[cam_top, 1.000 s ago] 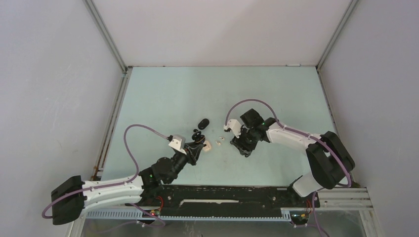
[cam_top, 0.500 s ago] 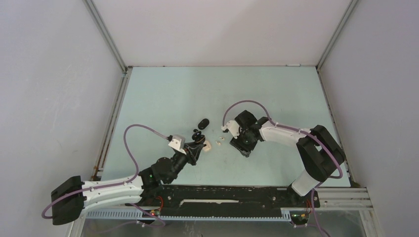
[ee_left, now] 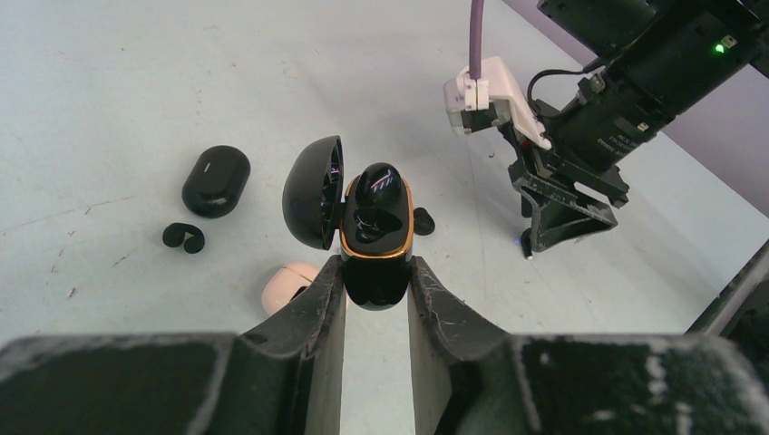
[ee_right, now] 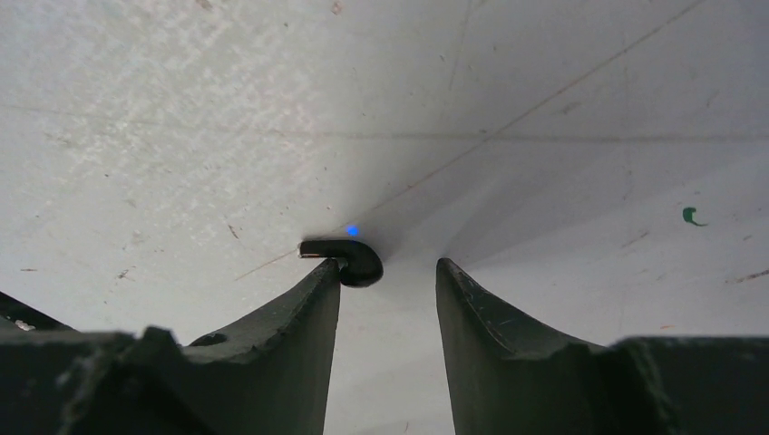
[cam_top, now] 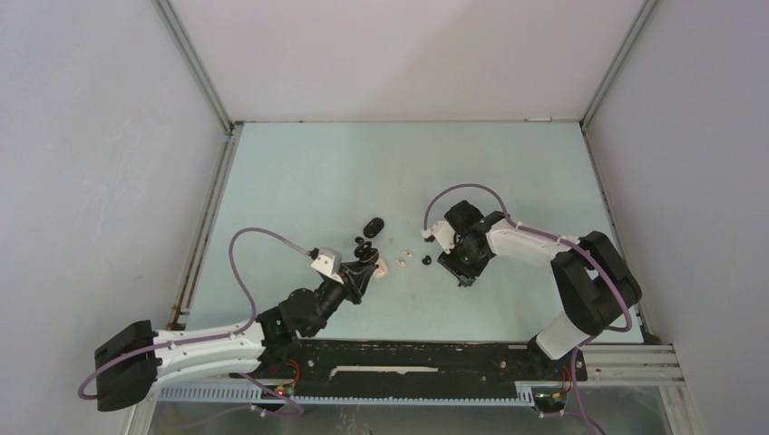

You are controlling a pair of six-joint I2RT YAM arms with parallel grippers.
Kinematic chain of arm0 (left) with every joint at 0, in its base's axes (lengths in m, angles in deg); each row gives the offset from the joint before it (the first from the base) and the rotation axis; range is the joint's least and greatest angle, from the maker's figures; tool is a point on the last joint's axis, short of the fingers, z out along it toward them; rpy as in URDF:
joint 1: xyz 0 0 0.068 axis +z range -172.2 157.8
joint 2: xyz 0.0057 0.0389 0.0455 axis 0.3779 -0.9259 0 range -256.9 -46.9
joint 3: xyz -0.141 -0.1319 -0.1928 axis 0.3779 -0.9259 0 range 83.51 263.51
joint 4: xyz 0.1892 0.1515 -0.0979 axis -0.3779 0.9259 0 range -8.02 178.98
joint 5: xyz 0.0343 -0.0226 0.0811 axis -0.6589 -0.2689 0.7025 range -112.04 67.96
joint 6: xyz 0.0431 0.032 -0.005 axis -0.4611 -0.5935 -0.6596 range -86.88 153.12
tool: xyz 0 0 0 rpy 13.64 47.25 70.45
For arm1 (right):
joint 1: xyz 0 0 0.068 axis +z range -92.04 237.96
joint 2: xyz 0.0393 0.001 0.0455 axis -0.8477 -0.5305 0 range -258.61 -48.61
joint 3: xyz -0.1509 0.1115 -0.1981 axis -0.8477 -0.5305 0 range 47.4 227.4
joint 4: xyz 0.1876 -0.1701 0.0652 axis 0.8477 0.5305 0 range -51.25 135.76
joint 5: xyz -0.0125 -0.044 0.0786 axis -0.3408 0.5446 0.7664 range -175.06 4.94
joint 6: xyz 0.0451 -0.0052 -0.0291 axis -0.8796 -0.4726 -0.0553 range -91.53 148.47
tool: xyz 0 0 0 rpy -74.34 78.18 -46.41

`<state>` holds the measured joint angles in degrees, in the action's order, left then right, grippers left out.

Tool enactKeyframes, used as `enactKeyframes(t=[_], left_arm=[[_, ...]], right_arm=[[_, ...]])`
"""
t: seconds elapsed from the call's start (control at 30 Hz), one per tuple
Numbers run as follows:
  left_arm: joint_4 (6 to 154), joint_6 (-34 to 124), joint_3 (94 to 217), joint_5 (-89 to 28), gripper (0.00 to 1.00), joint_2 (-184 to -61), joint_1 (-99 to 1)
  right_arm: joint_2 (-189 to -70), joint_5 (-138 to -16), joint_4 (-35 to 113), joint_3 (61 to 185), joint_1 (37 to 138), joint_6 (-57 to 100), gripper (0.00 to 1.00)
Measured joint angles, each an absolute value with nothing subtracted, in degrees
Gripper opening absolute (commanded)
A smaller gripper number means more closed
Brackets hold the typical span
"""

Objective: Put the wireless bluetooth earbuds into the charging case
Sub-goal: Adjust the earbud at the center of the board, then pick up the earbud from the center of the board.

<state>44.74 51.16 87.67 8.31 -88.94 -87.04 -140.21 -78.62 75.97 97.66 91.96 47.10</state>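
My left gripper (ee_left: 374, 276) is shut on an open black charging case (ee_left: 374, 237) with a gold rim. Its lid (ee_left: 313, 192) is swung left and a black bud sits in one well. In the top view this gripper (cam_top: 363, 265) is left of centre. A loose black earbud (ee_left: 423, 220) lies just right of the case, and it also shows in the top view (cam_top: 426, 260). My right gripper (ee_right: 388, 267) is open, low over the table. A black earbud (ee_right: 349, 258) with a blue light touches its left fingertip. Whitish earbuds (cam_top: 402, 261) lie between the arms.
A closed black case (ee_left: 216, 179) and a black clip-shaped bud (ee_left: 183, 237) lie left of the held case. A pink-cream case (ee_left: 288, 285) lies by my left finger. My right gripper (ee_left: 567, 227) stands close to the right of the held case.
My right gripper has shifted a little to the right, and a black earbud now shows on the table to its left. The left arm has not moved.
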Motion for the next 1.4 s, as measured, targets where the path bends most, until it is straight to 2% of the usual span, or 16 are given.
enactKeyframes(t=[0.17,0.6,1.07,1.4], left_arm=[[44.15,51.16,87.67,7.69,0.0,-89.68,-87.04],[43.43,51.18,87.67,7.32,0.0,-90.62,-87.04],[43.34,51.66,87.67,7.32,0.0,-90.43,-87.04],[43.04,51.97,87.67,7.21,0.0,-91.24,-87.04]], right_arm=[[-140.21,-77.77,76.4,97.66,89.88,47.17,0.36],[-140.18,-72.13,76.29,97.66,88.75,53.07,0.35],[-140.55,-70.1,75.68,97.74,87.83,55.87,0.22],[-140.53,-68.29,75.64,97.74,87.83,56.59,0.33]])
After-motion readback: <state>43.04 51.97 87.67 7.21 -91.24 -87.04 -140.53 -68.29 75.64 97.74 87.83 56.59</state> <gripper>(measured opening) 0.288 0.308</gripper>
